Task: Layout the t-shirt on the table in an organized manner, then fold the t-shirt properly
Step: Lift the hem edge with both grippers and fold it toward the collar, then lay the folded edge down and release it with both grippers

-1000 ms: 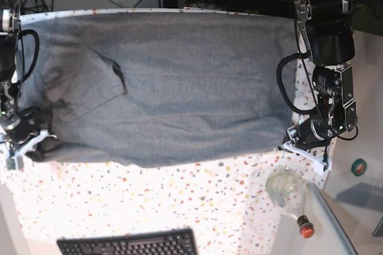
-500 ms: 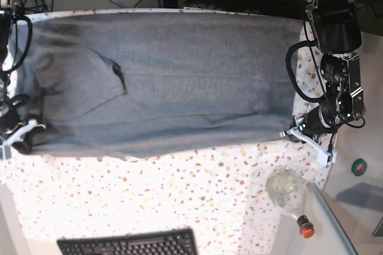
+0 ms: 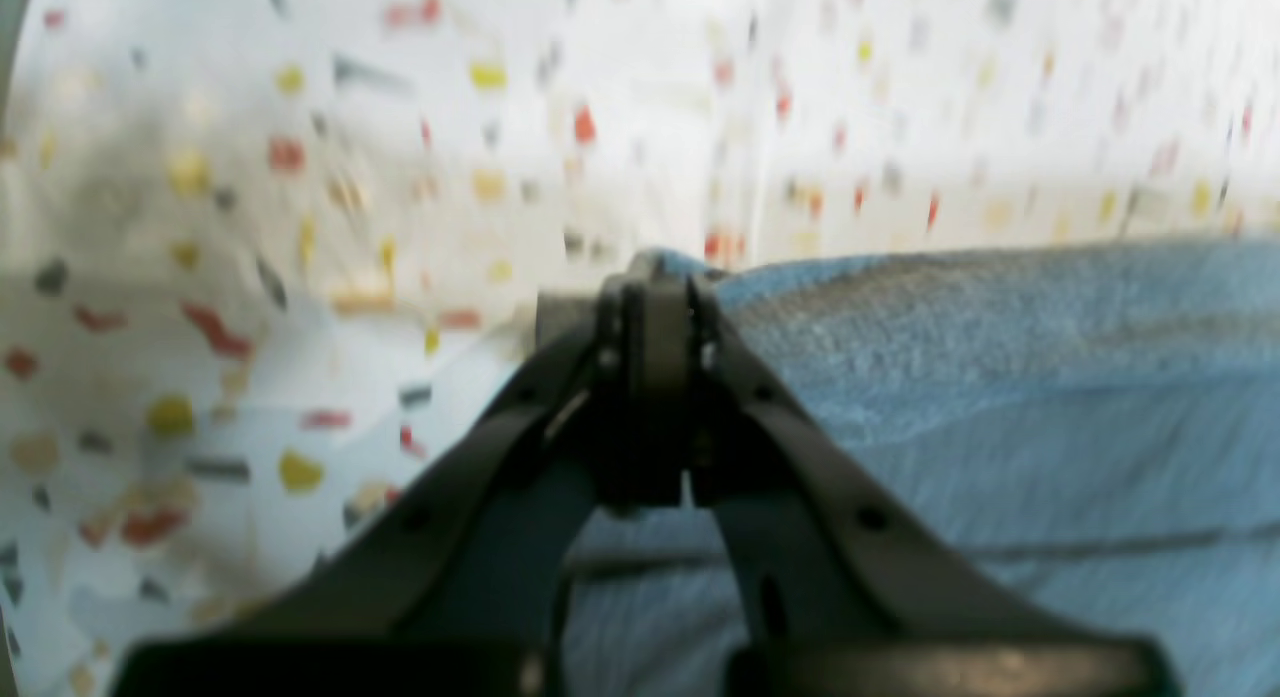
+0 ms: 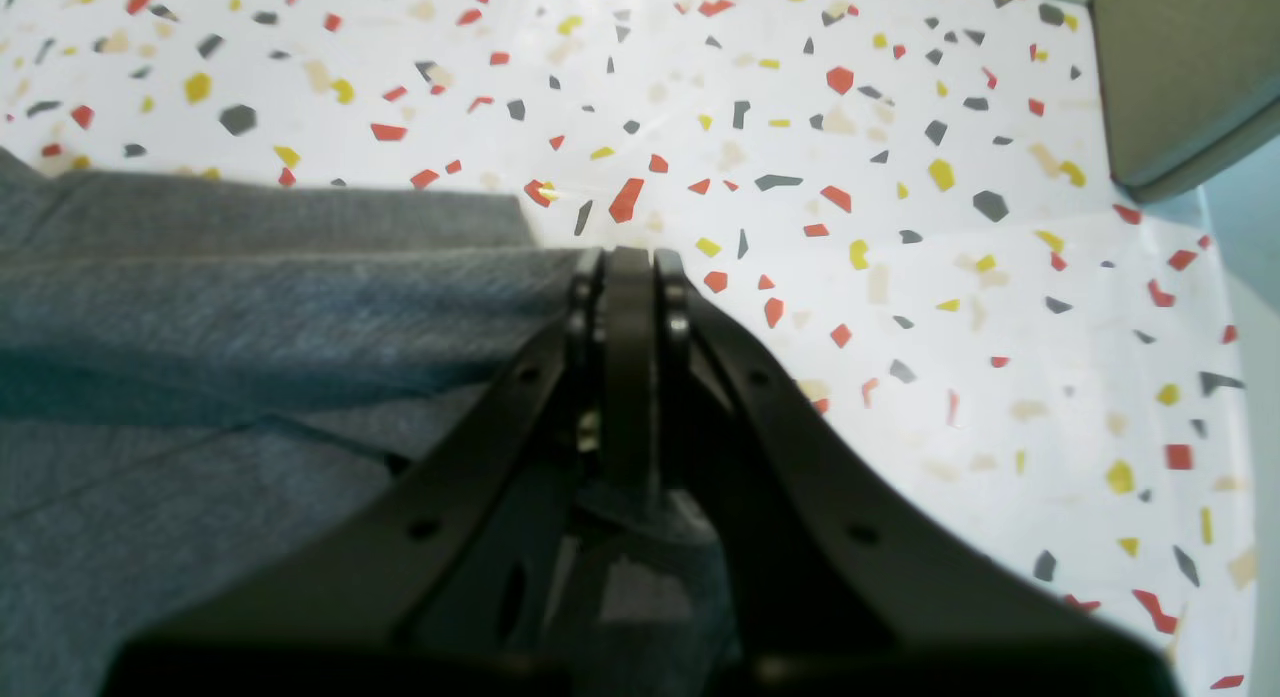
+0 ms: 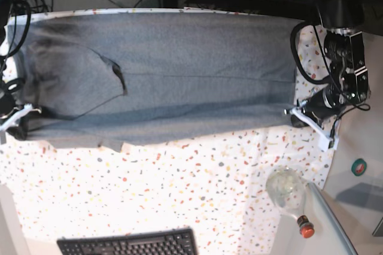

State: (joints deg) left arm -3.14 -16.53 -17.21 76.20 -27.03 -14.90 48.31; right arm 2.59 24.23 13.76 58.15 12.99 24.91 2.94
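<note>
The grey t-shirt (image 5: 173,75) lies spread across the far half of the speckled bench (image 5: 197,195), stretched left to right. The left hand (image 3: 655,287) is clamped shut on the shirt's right near corner. The right hand (image 4: 628,267) is clamped shut on the left near corner. A keyboard (image 5: 128,244) sits at the near edge.

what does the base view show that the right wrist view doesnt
Only the base view shows the whole t-shirt spread wide, the left gripper shut on its near corner, a black keyboard, and a clear bottle with a red cap. Only the right wrist view shows up close the right gripper shut on the shirt's edge, and a grey box corner. Both show the grey shirt on the speckled table.
</note>
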